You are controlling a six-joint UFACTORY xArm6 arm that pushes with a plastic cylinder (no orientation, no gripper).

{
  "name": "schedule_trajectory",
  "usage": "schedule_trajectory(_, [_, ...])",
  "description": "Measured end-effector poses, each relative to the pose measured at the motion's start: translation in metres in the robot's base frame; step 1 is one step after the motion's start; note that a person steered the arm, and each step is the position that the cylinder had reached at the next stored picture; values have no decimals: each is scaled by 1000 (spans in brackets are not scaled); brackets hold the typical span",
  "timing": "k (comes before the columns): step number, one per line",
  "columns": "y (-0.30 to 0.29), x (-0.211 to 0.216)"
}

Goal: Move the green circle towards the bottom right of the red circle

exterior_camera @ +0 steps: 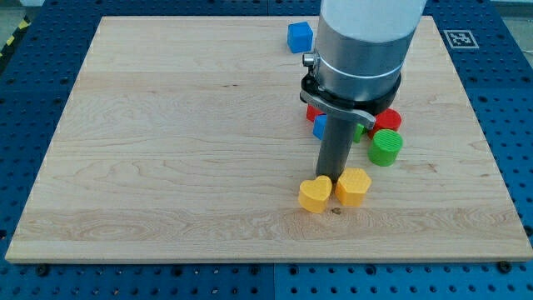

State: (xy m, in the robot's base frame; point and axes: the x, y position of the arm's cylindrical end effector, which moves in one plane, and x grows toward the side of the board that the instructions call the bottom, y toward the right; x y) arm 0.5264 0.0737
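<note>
The rod's tip (334,177) sits just behind the two yellow blocks (315,194) (353,185); no fingers here, it holds nothing. The green circle (386,147) lies toward the board's right edge, just below the red circle (389,119), already almost placed, I'd judge.

The arm's grey body (366,37) runs off the view's top edge and hides a cluster of blocks behind it. Only slivers show: a red block (312,113), a blue block (320,126) and a green piece (358,132), shapes impossible to tell. The red circle (389,119) is partly covered. My tip (331,178) sits behind two yellow blocks (335,190).
</note>
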Motion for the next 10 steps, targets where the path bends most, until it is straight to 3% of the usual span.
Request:
schedule_trajectory(2, [0,4])
schedule_trajectory(4, [0,-33])
schedule_trajectory(10, [45,-27])
